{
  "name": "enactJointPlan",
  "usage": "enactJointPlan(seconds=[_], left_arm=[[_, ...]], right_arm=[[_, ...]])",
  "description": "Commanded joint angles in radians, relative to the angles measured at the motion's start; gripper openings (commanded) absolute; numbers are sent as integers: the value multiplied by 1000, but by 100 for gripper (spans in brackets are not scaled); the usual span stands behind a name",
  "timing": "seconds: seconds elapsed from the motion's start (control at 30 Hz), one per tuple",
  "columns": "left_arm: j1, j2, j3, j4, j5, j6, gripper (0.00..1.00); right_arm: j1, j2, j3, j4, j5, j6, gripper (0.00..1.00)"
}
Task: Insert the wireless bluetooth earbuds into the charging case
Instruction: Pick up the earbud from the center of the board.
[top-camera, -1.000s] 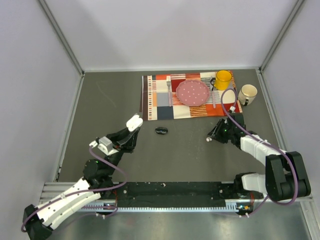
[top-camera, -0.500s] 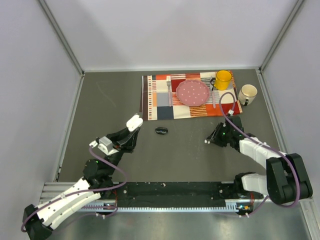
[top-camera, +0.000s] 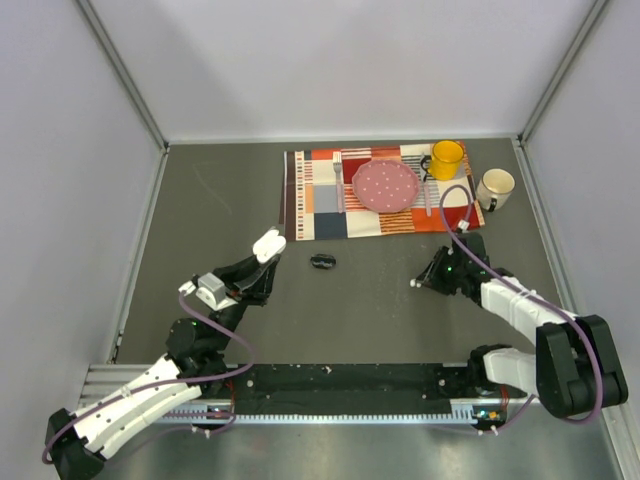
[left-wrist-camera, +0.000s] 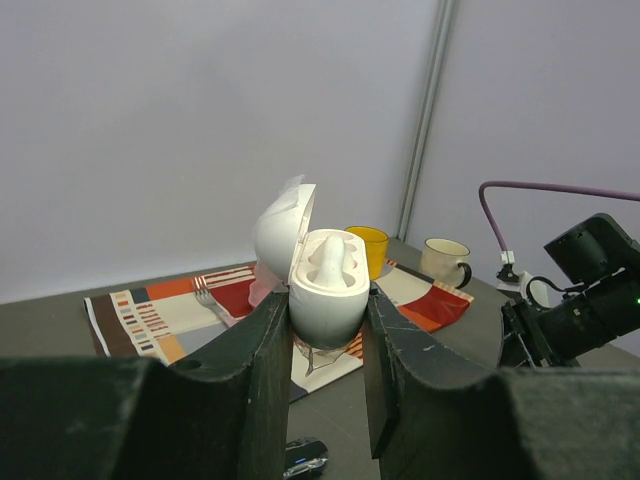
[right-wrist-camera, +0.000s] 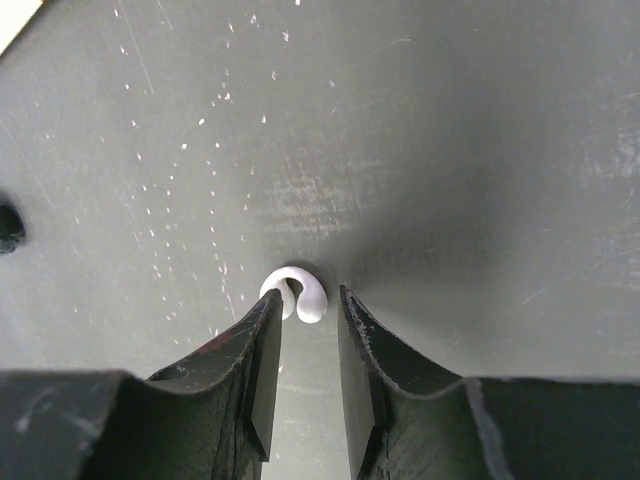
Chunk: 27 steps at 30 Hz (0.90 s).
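Right arm has drawn slightly nearer and leftward, sliding its gripper (right-wrist-camera: 309, 302) low along the dark grey worktop (top-camera: 380, 320). Left arm is unchanged.

Right gripper's jaws stand a narrow way apart, close to the surface. The tiny white rounded plastic earbud (right-wrist-camera: 300, 288) lies on the worktop at their mouth, touching one finger and clear of the other. It is framed for a pinch but not gripped.

Left gripper (left-wrist-camera: 327, 325) is clamped on the white egg-shaped plastic charging case (left-wrist-camera: 325, 285). It holds the case upright off the worktop, lid hinged back and seat facing up, likely so a bud can drop straight in.

Small black oval item (top-camera: 323, 261) lies between the arms, untouched.

Judgement: the pick is in hand, insertion not yet begun.
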<state>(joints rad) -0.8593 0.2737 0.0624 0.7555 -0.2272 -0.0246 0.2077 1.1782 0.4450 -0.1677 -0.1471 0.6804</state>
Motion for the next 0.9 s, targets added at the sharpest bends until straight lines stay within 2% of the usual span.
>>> enactJointPlan(seconds=[0.0, 0.3, 0.87], left_arm=[[-3, 4, 2, 42, -9, -5, 0], [-3, -11, 4, 30, -14, 0, 0], [-3, 12, 8, 44, -4, -3, 0]], right_arm=[[12, 6, 60, -1, 20, -88, 28], [10, 110, 121, -3, -29, -211, 27], [13, 127, 81, -27, -58, -252, 25]])
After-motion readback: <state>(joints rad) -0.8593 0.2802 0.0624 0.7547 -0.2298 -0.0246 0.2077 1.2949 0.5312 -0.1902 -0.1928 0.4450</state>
